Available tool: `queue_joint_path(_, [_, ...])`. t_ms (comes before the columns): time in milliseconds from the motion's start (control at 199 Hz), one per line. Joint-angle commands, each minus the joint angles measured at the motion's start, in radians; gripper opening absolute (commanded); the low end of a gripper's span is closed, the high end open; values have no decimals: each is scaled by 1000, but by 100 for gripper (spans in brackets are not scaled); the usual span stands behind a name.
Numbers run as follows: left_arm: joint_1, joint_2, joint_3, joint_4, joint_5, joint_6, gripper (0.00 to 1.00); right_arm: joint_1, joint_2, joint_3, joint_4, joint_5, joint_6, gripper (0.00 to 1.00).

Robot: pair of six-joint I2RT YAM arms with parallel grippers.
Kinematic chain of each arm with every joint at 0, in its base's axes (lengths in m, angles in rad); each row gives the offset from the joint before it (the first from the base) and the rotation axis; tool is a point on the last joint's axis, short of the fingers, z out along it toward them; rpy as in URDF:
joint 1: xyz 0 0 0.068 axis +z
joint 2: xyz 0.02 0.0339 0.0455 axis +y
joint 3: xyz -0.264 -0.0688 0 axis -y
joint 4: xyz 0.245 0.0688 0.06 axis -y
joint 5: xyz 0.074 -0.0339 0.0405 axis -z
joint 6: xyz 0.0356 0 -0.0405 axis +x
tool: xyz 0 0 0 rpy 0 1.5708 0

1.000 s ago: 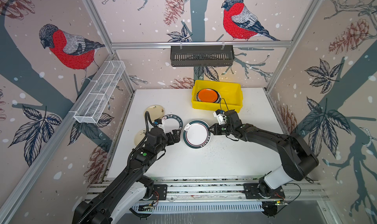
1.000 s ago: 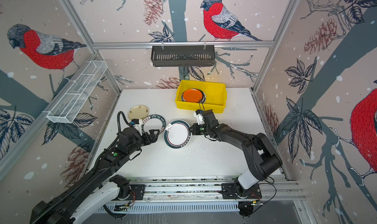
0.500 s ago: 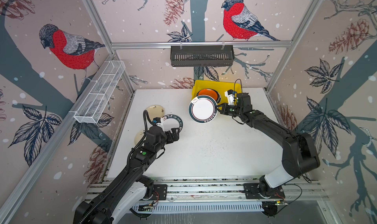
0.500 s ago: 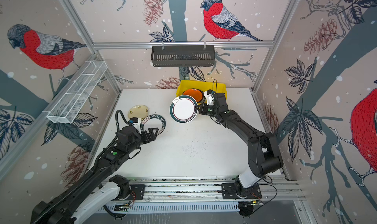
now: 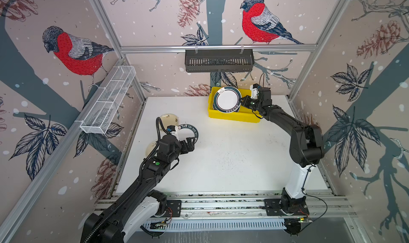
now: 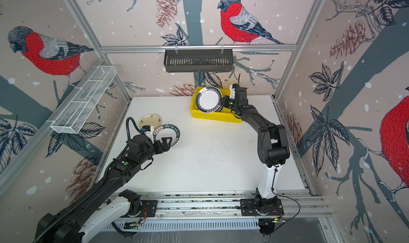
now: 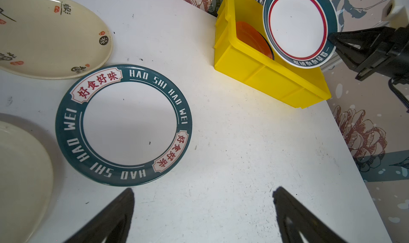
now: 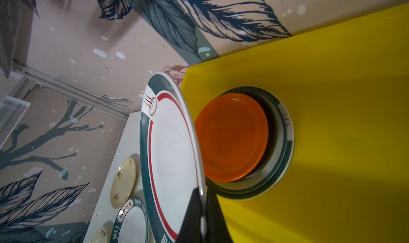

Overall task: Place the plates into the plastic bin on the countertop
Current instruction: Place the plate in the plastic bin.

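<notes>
Now your right hand (image 5: 241, 99) is pinched tight on the rim of a green-and-red banded plate (image 5: 226, 99), holding it tilted just above the yellow bin (image 5: 232, 117). Beneath that hand's fingertips, an orange plate (image 8: 232, 138) tops a stack inside the bin. Your left hand (image 7: 202, 193) stands wide and empty over the worktop (image 5: 221, 160). The HAO SHI plate (image 7: 124, 124) lies flat just ahead of its fingertips, with the far cream plate (image 7: 51, 36) beyond and the near cream plate (image 7: 20, 175) alongside.
</notes>
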Motion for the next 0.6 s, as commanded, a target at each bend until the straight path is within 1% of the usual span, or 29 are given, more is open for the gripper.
queue_joint_path(0, [3, -1, 15, 34, 3, 14, 97, -3, 55, 73, 30, 47, 15, 0])
queue_joint_path(342, [5, 9, 26, 34, 12, 24, 97, -5, 275, 317, -96, 70, 13, 0])
queue_joint_path(594, [5, 1, 1, 41, -11, 24, 97, 11, 301, 330, -157, 77, -3, 1])
